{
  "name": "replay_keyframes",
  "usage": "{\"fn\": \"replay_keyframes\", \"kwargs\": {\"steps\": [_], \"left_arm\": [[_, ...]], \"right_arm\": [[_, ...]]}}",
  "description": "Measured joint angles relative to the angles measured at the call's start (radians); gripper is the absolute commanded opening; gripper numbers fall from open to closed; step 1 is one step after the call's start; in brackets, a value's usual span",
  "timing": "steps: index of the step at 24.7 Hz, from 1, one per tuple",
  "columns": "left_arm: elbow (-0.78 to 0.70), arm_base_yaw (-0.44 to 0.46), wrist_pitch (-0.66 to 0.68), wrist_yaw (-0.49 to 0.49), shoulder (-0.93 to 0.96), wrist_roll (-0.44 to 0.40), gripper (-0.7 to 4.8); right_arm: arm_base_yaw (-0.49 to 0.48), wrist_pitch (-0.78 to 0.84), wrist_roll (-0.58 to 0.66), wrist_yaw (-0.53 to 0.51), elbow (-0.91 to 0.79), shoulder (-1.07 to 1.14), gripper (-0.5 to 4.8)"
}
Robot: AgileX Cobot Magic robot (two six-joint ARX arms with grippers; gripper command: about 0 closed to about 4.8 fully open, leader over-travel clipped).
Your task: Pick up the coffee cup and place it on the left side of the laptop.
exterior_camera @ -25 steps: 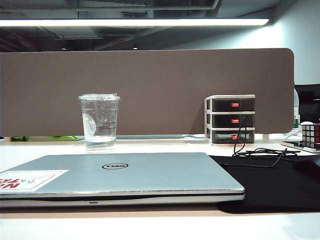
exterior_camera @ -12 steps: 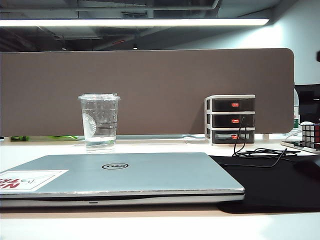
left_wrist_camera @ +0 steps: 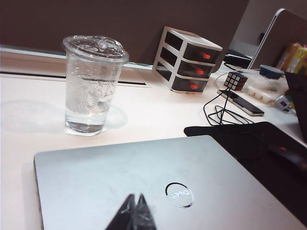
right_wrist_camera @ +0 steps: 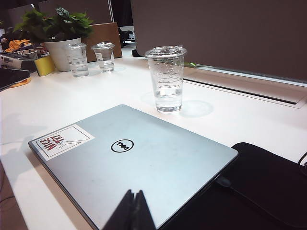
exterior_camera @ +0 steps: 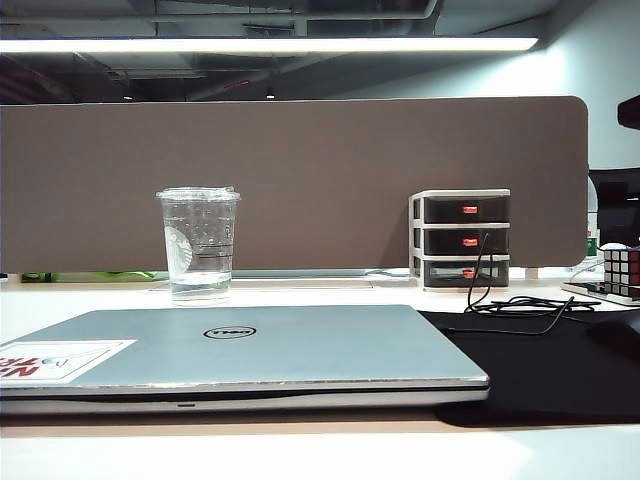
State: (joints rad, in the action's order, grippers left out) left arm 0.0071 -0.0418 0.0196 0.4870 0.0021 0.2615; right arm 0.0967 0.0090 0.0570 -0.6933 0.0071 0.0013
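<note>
Cup (exterior_camera: 199, 243) position vs earlier frames: identical, standing upright on the desk just behind the laptop (exterior_camera: 240, 352), toward its left half. Laptop hasn't shifted either. Only visible change in the exterior view: a dark shape has crept into the top right edge, probably part of the right arm, can't confirm. So no approach to the cup has begun; the pick and the placement left of the laptop are both still ahead.

Left gripper (left_wrist_camera: 134, 214): fingertips pressed together into a point, closed on nothing, held level short of the laptop. Right gripper (right_wrist_camera: 134, 211): same, tips meeting, nothing held, also short of the laptop. Whichever arm goes will need to spread its fingers before reaching past the laptop.

Cup is clear plastic with flat lid, some liquid at the bottom, droplets inside, printed fill lines, faint round white logo, not legible.

Writing: round "DELL" badge (right_wrist_camera: 122, 145) mid-lid. White sticker (right_wrist_camera: 62, 141) at the laptop's left corner, red letters reading roughly "NICE TRY". Drawer unit (exterior_camera: 461, 238) behind the laptop's right side has red tabs, unreadable.
</note>
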Motion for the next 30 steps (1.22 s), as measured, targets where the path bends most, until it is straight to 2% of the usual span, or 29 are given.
{"fn": "replay_keyframes", "kwargs": {"steps": [1, 2, 3, 4, 7, 11, 12, 13, 15, 17, 20, 25, 29, 30], "left_arm": [[0.000, 0.000, 0.000, 0.000, 0.000, 0.011, -0.03], [0.000, 0.000, -0.002, 0.000, 0.000, 0.026, 0.43], [0.000, 0.000, -0.016, 0.000, 0.000, 0.035, 1.50], [0.000, 0.000, -0.051, -0.008, 0.000, 0.043, 2.12], [0.007, 0.000, -0.148, -0.060, 0.000, 0.043, 2.19], [0.063, 0.000, -0.134, -0.064, 0.019, 0.049, 2.23], [0.076, 0.000, -0.138, -0.064, 0.026, 0.050, 2.45], [0.081, 0.000, -0.148, -0.064, 0.033, 0.050, 2.98], [0.088, 0.000, -0.176, -0.064, 0.061, 0.050, 3.42], [0.104, 0.000, -0.180, -0.064, 0.104, 0.052, 3.73], [0.140, 0.000, -0.193, -0.064, 0.164, 0.058, 3.78], [0.143, 0.000, -0.337, -0.085, 0.344, -0.016, 3.78], [0.143, 0.000, -0.464, -0.044, 0.550, -0.114, 4.43], [0.143, 0.000, -0.484, -0.046, 0.582, -0.130, 4.44]], "right_arm": [[0.000, 0.000, 0.000, 0.000, 0.000, 0.000, -0.01], [0.000, 0.000, 0.000, 0.000, 0.000, 0.000, -0.01], [0.000, 0.000, 0.000, 0.000, 0.000, 0.000, -0.01], [0.000, -0.002, 0.000, 0.000, 0.000, 0.000, -0.01], [0.000, -0.062, 0.001, 0.000, 0.000, 0.000, -0.01], [0.000, -0.098, 0.002, 0.000, 0.000, 0.000, -0.01], [0.000, -0.097, 0.002, 0.000, 0.000, 0.000, -0.01], [0.000, -0.098, 0.002, 0.000, 0.000, 0.000, -0.01], [0.000, -0.098, 0.002, 0.000, 0.000, 0.000, -0.01], [0.000, -0.097, 0.002, 0.000, 0.000, 0.000, -0.01], [0.000, -0.097, 0.002, 0.000, 0.000, 0.000, -0.01], [0.000, -0.097, 0.002, -0.007, 0.000, 0.000, -0.01], [0.000, -0.097, 0.002, -0.034, 0.000, 0.000, -0.01], [0.000, -0.098, 0.002, -0.040, 0.000, 0.000, -0.01]]}}
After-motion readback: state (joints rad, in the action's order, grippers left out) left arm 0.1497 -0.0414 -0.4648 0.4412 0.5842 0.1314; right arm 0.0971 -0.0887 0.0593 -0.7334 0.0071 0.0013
